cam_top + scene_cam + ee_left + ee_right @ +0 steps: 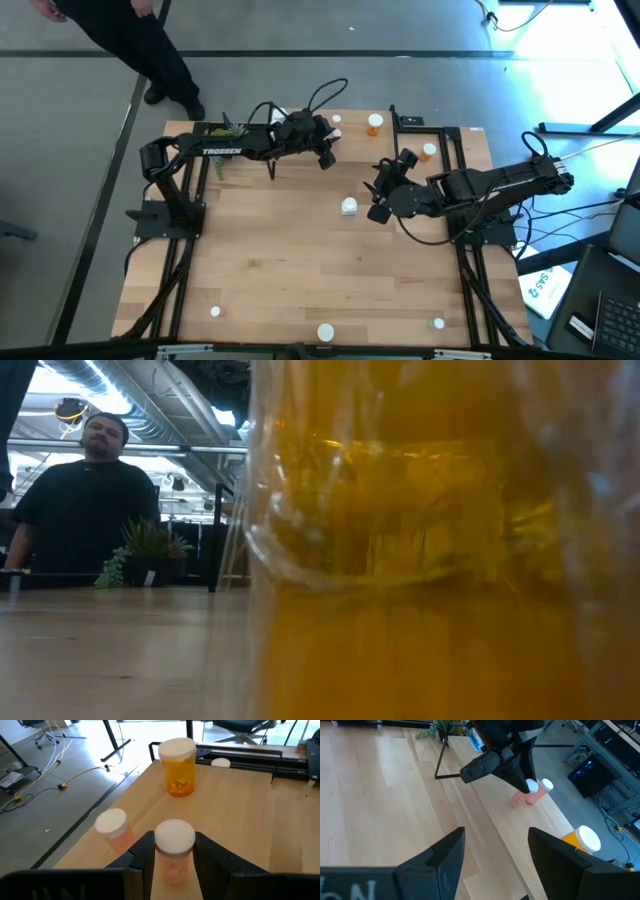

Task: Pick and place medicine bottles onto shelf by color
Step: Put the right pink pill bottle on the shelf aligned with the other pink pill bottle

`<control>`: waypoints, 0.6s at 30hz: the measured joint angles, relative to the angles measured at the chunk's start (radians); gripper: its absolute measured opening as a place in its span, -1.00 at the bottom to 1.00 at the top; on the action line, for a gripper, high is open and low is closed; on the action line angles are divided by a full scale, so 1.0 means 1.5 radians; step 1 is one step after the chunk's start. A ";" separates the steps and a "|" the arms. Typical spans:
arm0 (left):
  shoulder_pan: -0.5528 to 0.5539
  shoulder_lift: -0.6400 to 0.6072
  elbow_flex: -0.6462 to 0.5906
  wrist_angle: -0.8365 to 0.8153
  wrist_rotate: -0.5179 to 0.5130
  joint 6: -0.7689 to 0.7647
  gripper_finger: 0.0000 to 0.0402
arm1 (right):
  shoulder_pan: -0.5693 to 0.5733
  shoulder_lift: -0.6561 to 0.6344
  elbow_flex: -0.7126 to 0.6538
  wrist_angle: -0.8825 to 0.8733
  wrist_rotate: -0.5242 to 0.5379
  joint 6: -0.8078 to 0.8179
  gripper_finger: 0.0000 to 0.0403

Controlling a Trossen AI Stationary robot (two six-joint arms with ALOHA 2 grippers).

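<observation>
My left gripper (174,855) is shut on a pink bottle (172,862) with a white cap over the light-wood shelf (235,810) at the table's far side; the pair also shows in the right wrist view (522,799). A second pink bottle (112,827) stands beside it on the plank. An orange bottle (179,767) stands farther along. My right gripper (495,850) is open and empty above the table's middle (378,195), near a white bottle (348,206). My left gripper pinches the pink bottle between its two fingers, on opposite sides of its body just under the white cap (174,837). The fingers (512,770) slant down from above. The bottle stands upright; whether its base rests on the plank I cannot tell.
An orange bottle (440,560) stands right before the low camera and fills its view. Another orange bottle (428,151) stands at the far right. Small white-capped bottles (325,331) stand along the near edge. A person (85,490) and a potted plant (145,550) are at the far side.
</observation>
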 joint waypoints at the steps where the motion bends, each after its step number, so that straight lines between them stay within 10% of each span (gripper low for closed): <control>1: 0.001 0.000 0.000 0.000 0.001 0.000 -0.49 | 0.000 0.000 0.000 0.000 0.000 0.000 0.09; 18: 0.001 0.000 0.000 -0.002 0.008 0.007 -0.48 | 0.000 0.000 0.000 0.000 0.000 0.000 0.09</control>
